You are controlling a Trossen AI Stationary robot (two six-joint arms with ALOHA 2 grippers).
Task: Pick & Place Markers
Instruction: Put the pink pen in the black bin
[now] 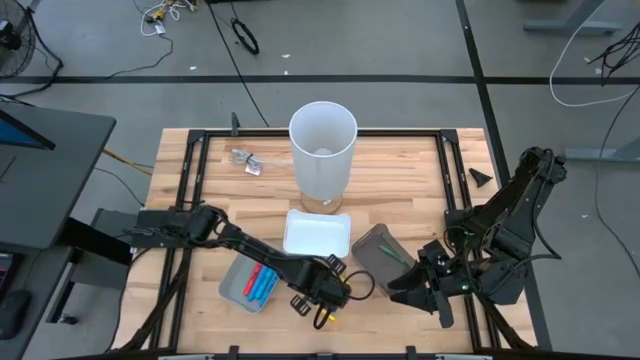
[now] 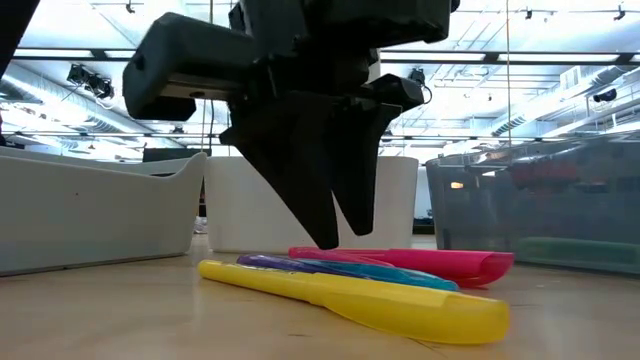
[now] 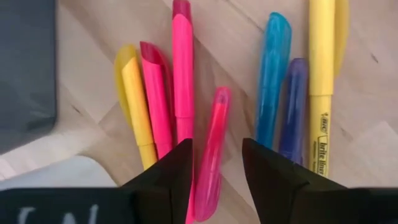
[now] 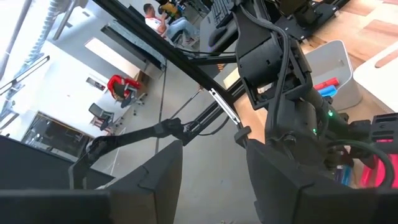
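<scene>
Left gripper (image 3: 214, 163) down over the markers (image 3: 217, 118) — front edge of table (image 1: 400, 180).
My fingers apart, straddling a pink marker (image 3: 210, 155) — not clamped; right gripper (image 4: 211, 168) open, front-right corner.

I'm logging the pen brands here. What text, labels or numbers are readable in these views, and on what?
"BIC" and "brite liner": printed along the yellow marker in the left wrist view, partly cut off.
Pale marks on the left gripper body: too cropped to read.
Nothing else readable in any view.
</scene>
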